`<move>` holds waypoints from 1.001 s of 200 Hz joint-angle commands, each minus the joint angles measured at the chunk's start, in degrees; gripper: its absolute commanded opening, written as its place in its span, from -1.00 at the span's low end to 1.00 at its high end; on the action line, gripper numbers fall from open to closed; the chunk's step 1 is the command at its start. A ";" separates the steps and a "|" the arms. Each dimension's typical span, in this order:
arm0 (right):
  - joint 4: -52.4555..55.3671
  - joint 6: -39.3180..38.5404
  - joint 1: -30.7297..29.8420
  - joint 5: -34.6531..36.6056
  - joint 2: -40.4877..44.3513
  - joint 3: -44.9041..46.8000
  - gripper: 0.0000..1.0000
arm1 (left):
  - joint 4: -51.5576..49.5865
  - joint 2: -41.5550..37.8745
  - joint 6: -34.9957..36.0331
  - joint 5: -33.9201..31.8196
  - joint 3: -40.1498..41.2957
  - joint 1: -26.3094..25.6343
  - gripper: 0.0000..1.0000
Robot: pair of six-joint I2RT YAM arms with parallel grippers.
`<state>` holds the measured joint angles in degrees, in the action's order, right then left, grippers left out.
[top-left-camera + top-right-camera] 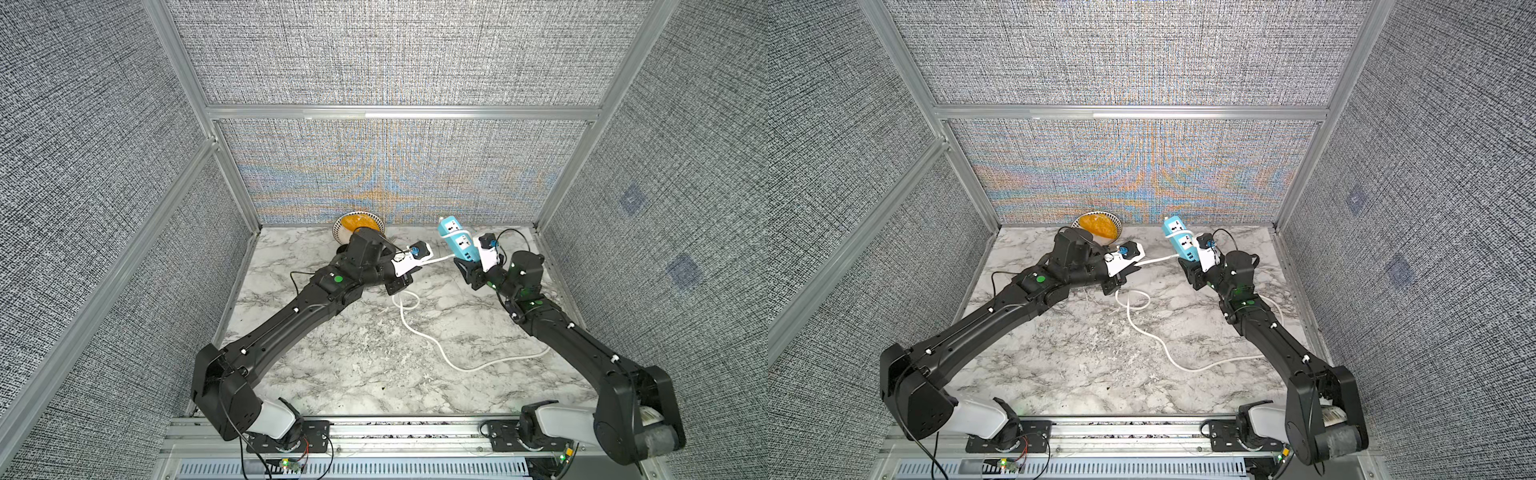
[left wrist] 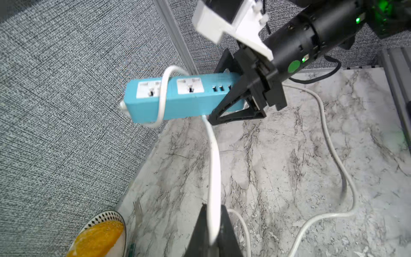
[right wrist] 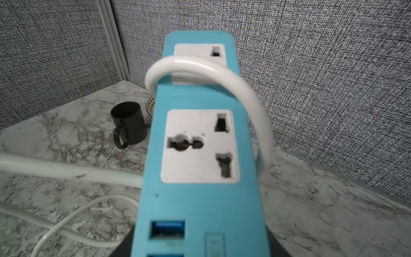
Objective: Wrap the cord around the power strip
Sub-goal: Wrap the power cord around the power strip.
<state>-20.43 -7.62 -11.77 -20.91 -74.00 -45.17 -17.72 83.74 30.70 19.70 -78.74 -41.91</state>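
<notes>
at the 9 o'clock edge: the left rail (image 1: 232, 299) runs right along the marble table (image 1: 332, 386) with fabric wall straight above it, so no slack on that side.
left arm (image 1: 291, 320): comes in from 7 o'clock, forearm slanting up toward the middle, wrist turned toward 3. There's a plain green round sticker (image 1: 338, 279) on it.
bowl + mug: the patterned bowl (image 2: 104, 217) with something orange in it sits at 12, tight against the back wall (image 1: 395, 166). The black mug (image 3: 130, 124) is just beside it.
left gripper (image 2: 213, 209): pinched tight on the cord (image 2: 214, 166), a bit past centre toward 12, held above the marble.
cord: one turn goes around the power strip (image 1: 456, 242), over its far socket face. From the strip it runs across to the left gripper, drops into a small loop mid-table, then snakes toward 5 and under the right forearm. Can't see the plug.
open room: the biggest bare patch of marble is at 6 to 7 o'clock, between the two forearms.
power strip: up in the air at about 1 o'clock, tilted, sockets facing up, free end pointing at 12 and close to the back wall.
writing: the raised patch beside the USB ports in the right wrist view is too blurry to read.
right gripper (image 2: 222, 95): clamped on the strip's USB end.
right arm (image 1: 573, 340): in from 5 o'clock, wrist cocked up toward 11.
3 o'clock edge: the right rail (image 1: 557, 282) and the wall hug the table, and the right arm's wrist is near them.
</notes>
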 commanded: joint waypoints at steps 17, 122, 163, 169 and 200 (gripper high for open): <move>4.81 -4.41 -0.97 5.82 -0.53 -0.27 -1.00 | -11.49 1.15 9.76 6.78 -7.11 -1.76 -1.00; 12.25 -21.62 -6.69 -1.20 2.81 2.45 -1.00 | -21.59 4.90 23.25 -0.53 -17.89 -2.65 -1.00; 14.42 -26.74 -6.86 -9.20 5.32 4.57 -1.00 | -24.61 7.51 27.37 -2.24 -21.62 -2.21 -1.00; 15.34 -27.51 -6.97 -10.09 5.39 4.47 -1.00 | -24.74 7.73 28.01 -2.21 -21.79 -2.21 -1.00; 16.68 -30.58 -7.32 -15.70 6.94 5.59 -1.00 | -26.04 9.44 30.51 -2.58 -23.65 -2.04 -1.00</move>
<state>-6.20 -33.76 -18.81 -30.13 -68.18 -40.36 -44.23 92.44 57.78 17.50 -100.92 -44.21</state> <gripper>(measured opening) 0.532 0.086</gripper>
